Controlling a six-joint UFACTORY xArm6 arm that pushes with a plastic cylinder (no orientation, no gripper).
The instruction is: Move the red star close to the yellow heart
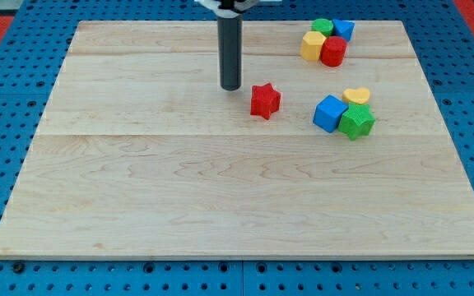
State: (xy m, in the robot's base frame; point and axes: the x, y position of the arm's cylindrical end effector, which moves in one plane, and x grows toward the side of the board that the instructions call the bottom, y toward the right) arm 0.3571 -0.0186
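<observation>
The arm ends in a plain rod with no jaws, so nothing is grasped or can be; only pushing contact is possible. My tip [231, 87] is set down on the wooden board [220, 205], near the view's top and a little left of centre. It stands just beside the red star [265, 100], to the star's left and slightly toward the view's top. A narrow strip of board appears between the two, so contact is not confirmed.

The red star lies apart from all other blocks. The yellow heart [356, 95] is found to the view's right of it, with open board between them. The heart touches or nearly touches a blue cube [329, 113] and a green star-shaped block [357, 122], both on its lower side.

A second cluster is noted near the view's top right: a yellow block [312, 45], a red cylinder [333, 51], a green block [322, 27] and a blue block [343, 29]. It is not part of the task.

Assessment: the task is judged not yet done. The tip is placed behind the star for a push toward the view's right, which is the direction required. The whole crossing to the heart remains. The blue cube sits close to the likely path and could be disturbed.
</observation>
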